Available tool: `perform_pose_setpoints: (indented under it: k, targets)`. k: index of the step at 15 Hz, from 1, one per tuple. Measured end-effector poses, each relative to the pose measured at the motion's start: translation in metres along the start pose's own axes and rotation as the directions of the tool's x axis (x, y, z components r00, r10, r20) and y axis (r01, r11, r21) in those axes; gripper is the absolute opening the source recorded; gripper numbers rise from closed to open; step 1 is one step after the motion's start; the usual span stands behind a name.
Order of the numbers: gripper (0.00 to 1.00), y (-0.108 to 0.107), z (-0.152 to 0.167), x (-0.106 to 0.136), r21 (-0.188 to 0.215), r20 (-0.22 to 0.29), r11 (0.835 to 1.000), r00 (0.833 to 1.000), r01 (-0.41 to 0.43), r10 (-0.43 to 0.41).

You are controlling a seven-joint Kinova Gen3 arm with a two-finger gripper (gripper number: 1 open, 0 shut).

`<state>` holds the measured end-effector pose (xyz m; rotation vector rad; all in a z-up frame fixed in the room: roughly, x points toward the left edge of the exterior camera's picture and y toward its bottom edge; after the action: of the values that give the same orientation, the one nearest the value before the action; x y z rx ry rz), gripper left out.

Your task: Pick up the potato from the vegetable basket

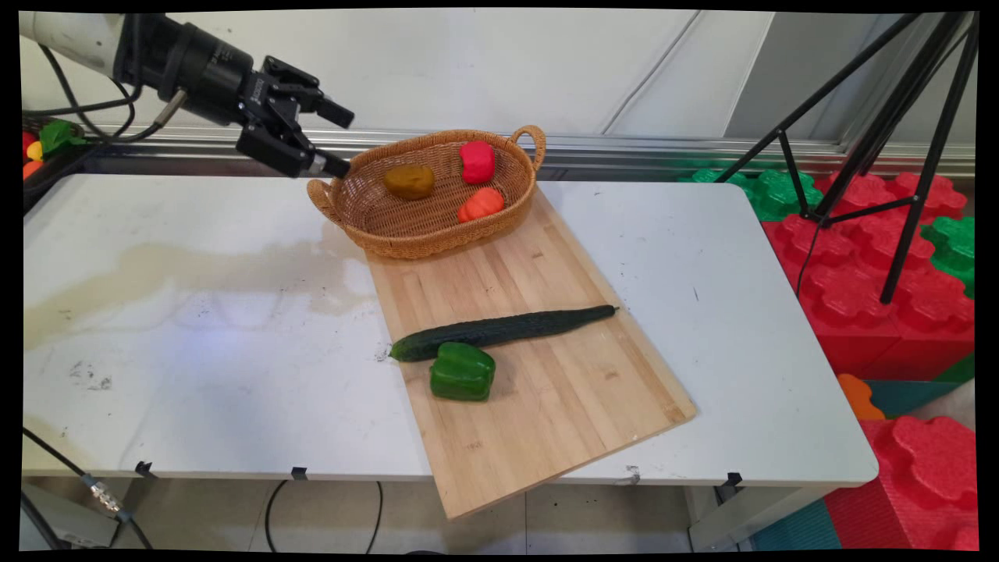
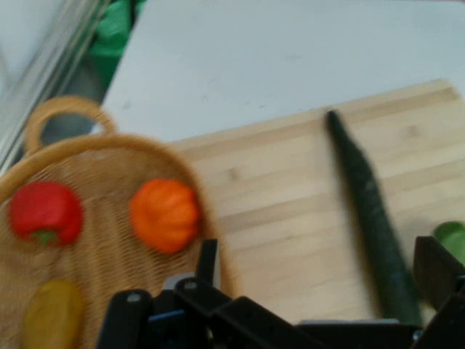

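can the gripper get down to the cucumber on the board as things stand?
Probably yes. The gripper hangs open by the basket, and the cucumber lies uncovered on the cutting board; only the green pepper crowds its near end.

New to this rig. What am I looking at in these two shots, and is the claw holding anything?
A white robot arm ends in a black two-finger claw. The main view comes from a fixed camera above the table's near side. The hand view comes from a camera on the hand, looking along the claw.

The claw is open, holds nothing, and hovers by the wicker basket's left handle. The basket holds a red pepper, an orange pepper and a brownish potato. It rests on a wooden board, which also carries a cucumber and a green pepper.
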<state>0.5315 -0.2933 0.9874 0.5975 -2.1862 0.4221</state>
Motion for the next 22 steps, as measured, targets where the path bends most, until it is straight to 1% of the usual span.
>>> perform_pose_setpoints:
  k: [1, 4, 7, 10, 13, 16, 22]
  targets:
    - [1.00, -0.008, 0.000, -0.003, 0.034, 0.016, 0.999, 1.000, 0.006, -0.007]
    - [1.00, -0.031, 0.005, -0.014, 0.117, 0.063, 0.993, 0.998, 0.002, -0.010]
    - [1.00, -0.054, 0.020, -0.023, 0.181, 0.107, 0.983, 0.994, -0.016, -0.003]
    - [1.00, -0.073, 0.041, -0.030, 0.231, 0.150, 0.972, 0.989, -0.038, 0.003]
    - [1.00, -0.088, 0.067, -0.037, 0.262, 0.194, 0.963, 0.981, -0.057, 0.006]
    - [1.00, -0.099, 0.097, -0.042, 0.277, 0.233, 0.958, 0.972, -0.072, 0.006]
    - [1.00, -0.119, 0.155, -0.048, 0.284, 0.291, 0.954, 0.957, -0.092, 0.005]
